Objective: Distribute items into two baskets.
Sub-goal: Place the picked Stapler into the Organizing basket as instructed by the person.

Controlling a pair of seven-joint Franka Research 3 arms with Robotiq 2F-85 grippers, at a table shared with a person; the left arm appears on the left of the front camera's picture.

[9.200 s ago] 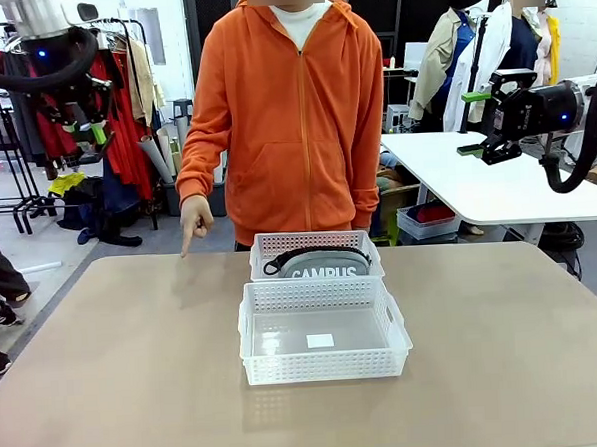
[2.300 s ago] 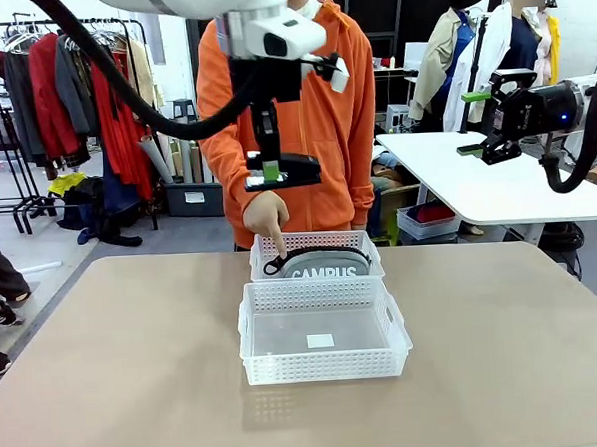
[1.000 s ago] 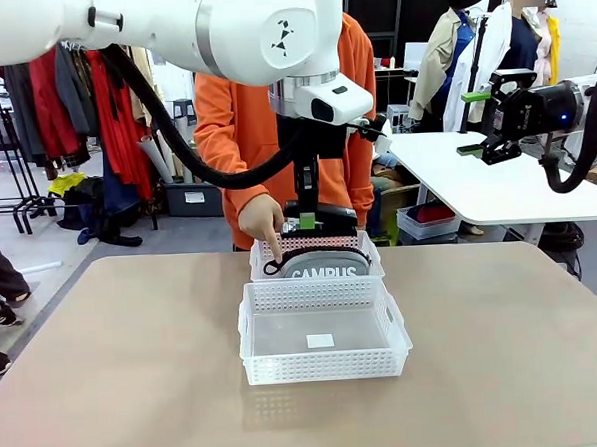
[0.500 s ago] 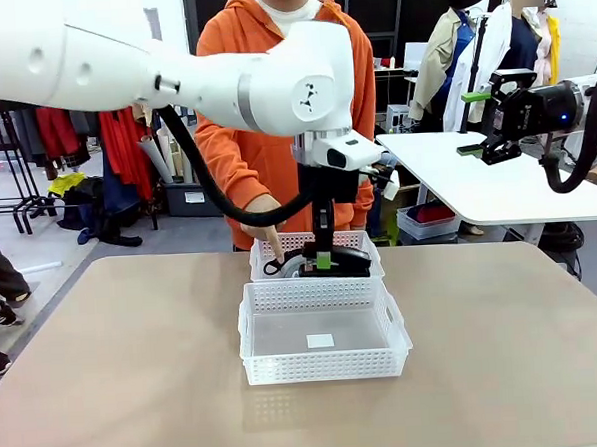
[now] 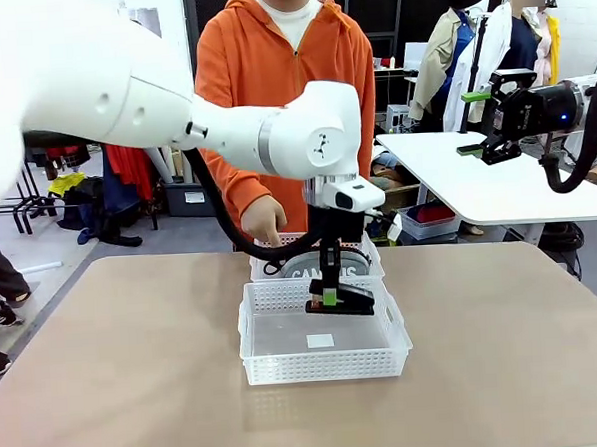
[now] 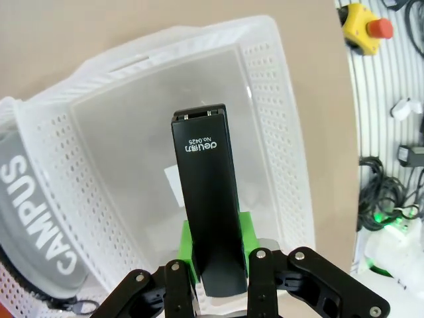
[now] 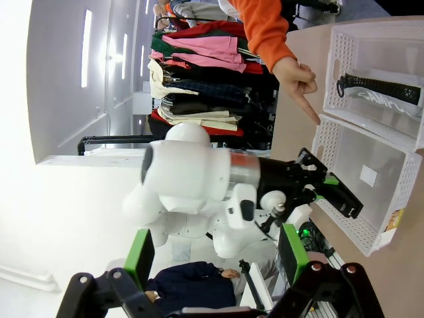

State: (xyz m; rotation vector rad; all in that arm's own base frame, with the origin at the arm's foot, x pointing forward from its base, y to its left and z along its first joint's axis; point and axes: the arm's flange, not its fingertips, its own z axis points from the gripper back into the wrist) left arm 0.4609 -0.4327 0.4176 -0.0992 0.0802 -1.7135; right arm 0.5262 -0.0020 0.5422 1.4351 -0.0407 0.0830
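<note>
Front view: at the centre of the frame the left gripper is clenched on the black stapler, holding it level well above the floor of the nearer, larger basket on the counter. The left wrist view shows the stapler pinched between the green pads, pointing out over the basket's bare floor with its small white label. The grey "CAMPUS" pouch lies in the farther basket, partly hidden behind the arm, and the person's hand points down beside that basket. At the upper right the right gripper hangs released, well apart. So one item looks placed; what seems left is letting go of the stapler in the near basket.
</note>
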